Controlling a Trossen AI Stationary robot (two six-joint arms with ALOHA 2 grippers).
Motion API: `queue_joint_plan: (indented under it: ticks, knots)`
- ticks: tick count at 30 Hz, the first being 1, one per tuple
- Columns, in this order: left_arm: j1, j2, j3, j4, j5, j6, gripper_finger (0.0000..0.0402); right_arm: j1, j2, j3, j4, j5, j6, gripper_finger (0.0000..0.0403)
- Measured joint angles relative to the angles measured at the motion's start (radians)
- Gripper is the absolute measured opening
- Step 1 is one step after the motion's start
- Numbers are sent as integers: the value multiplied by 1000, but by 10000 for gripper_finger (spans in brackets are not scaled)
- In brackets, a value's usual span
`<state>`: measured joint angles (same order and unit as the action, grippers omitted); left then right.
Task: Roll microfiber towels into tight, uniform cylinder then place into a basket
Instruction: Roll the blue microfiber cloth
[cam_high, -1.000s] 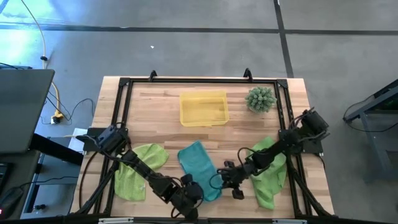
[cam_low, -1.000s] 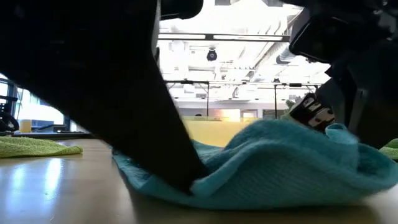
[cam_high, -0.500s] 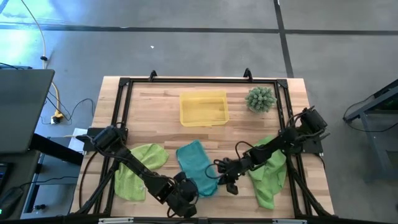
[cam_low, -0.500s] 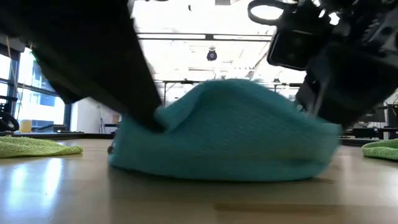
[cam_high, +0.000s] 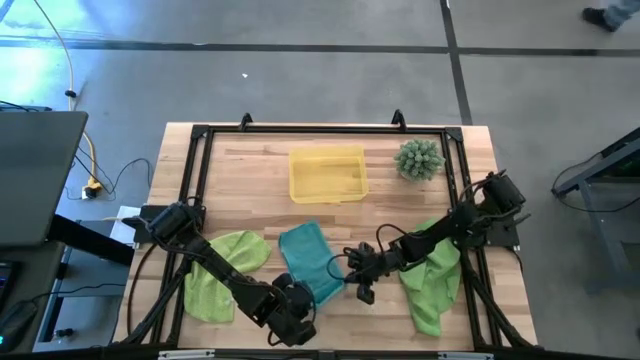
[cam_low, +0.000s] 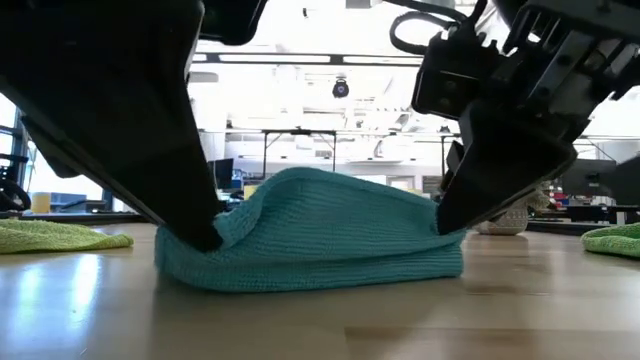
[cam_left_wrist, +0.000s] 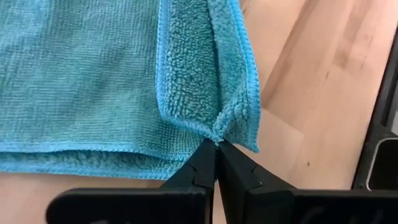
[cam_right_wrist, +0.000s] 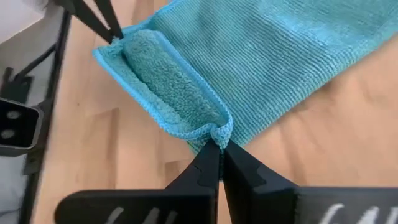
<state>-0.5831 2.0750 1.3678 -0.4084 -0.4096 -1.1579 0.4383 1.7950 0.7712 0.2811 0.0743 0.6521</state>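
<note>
Three towels: we see one teal, two lime-green, all on the wooden table (cam_high: 260, 165).
Teal towel (cam_high: 306, 260): mid-table near the front edge, its front edge folded over into a short roll.
Left gripper (cam_left_wrist: 216, 144): fingers pinched together on one corner of that fold.
Right gripper (cam_right_wrist: 221, 144): fingers clamped on the fold's other corner.
Green towels: one (cam_high: 222, 272) lies left of the teal, one (cam_high: 432, 282) right, under the right arm.
Basket (cam_high: 327, 174): we find it at the back, well apart from the towels.
Spiky plant (cam_high: 419, 158): just right of the basket.

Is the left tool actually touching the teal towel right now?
Touching. The left wrist view shows the left tool shut on the teal towel's folded corner.
</note>
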Motion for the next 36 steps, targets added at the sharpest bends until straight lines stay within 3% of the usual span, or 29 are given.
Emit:
queue_joint_plan:
  ticks: [5, 11, 18, 21, 27, 36]
  knots:
    - [0, 0, 0, -5, 5, -3, 1, 0, 0, 0, -4, 5, -67, 17]
    - [-2, 0, 0, -22, 15, -17, 1, -9, -9, 0, -15, 10, -178, 82]
    - [0, 0, 0, -26, 9, -18, 1, -26, -119, 0, -145, -140, -215, 106]
    - [-1, 0, 0, -36, 9, -18, 1, 27, -134, 0, -166, -151, -360, 99]
    - [-1, 0, 0, -37, 7, -2, 1, 120, -107, -2, -114, 39, -715, 102]
    - [0, 0, 0, -40, 2, 36, 1, 121, -62, -1, -71, 29, -1046, 164]
